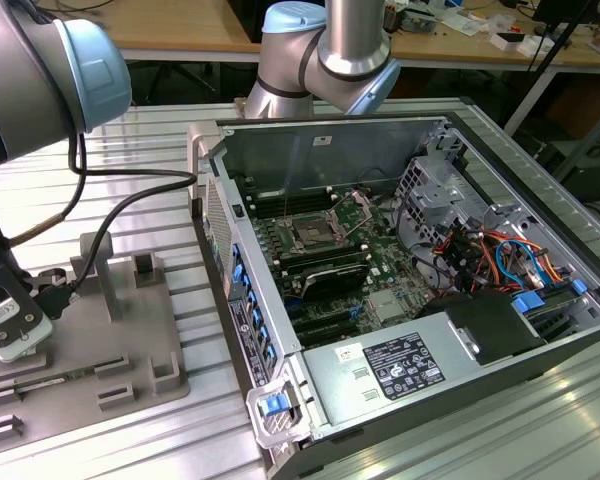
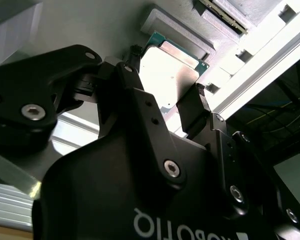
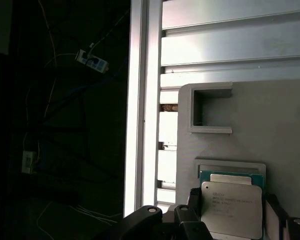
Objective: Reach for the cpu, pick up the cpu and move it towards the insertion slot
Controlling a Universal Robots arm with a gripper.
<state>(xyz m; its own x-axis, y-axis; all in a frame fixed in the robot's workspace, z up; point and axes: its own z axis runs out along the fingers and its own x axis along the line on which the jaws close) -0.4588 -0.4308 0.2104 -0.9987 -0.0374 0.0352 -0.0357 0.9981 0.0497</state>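
Gripper (image 2: 166,75) down at grey plate (image 1: 100,350), 8 o'clock in exterior view. Jaws part open, black fingers (image 2: 192,112) either side of cpu (image 3: 232,205), nothing lifted. Cpu flat in its nest, small dark print on top. Insertion slot (image 1: 310,235) well apart, inside open computer case (image 1: 330,150). White printed label (image 1: 402,365) at 5 o'clock from slot.

In the second wrist view the gripper (image 2: 167,70) hides the nearer edge of the cpu (image 2: 172,82).

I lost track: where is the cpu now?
In both wrist views the cpu lies in a recess of the grey fixture plate, near the table edge.
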